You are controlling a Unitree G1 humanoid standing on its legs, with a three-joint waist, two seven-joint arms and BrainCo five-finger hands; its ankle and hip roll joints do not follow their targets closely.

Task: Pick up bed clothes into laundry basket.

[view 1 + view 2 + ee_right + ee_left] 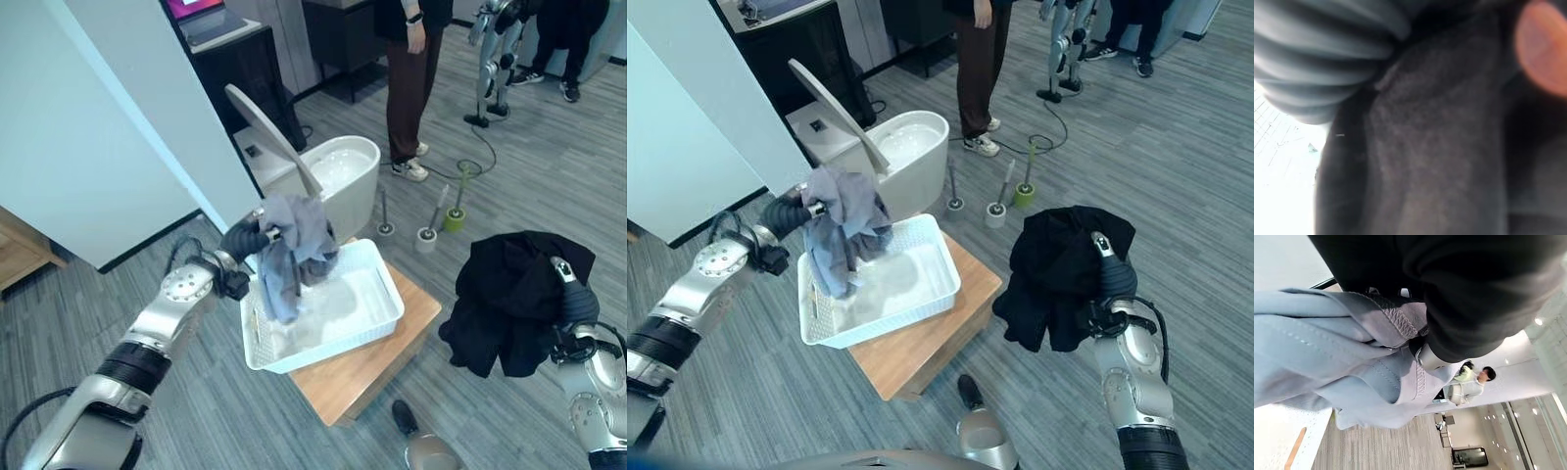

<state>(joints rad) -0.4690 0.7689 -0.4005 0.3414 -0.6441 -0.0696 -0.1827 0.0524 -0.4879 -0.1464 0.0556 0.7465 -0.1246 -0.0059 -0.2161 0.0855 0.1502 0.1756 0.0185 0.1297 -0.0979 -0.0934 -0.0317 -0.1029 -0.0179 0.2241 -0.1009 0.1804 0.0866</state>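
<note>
While toilet (333,171) stands behind basket (377,323) (brushes (441,220) beside), person (407,83) beyond.

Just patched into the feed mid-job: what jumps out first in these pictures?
The left hand holds a grey-blue garment that hangs over the far-left part of the white laundry basket, which sits on a low wooden stand. To the right, the right hand holds up a bundled black garment, clear of the basket. Behind stands an open white toilet.
</note>
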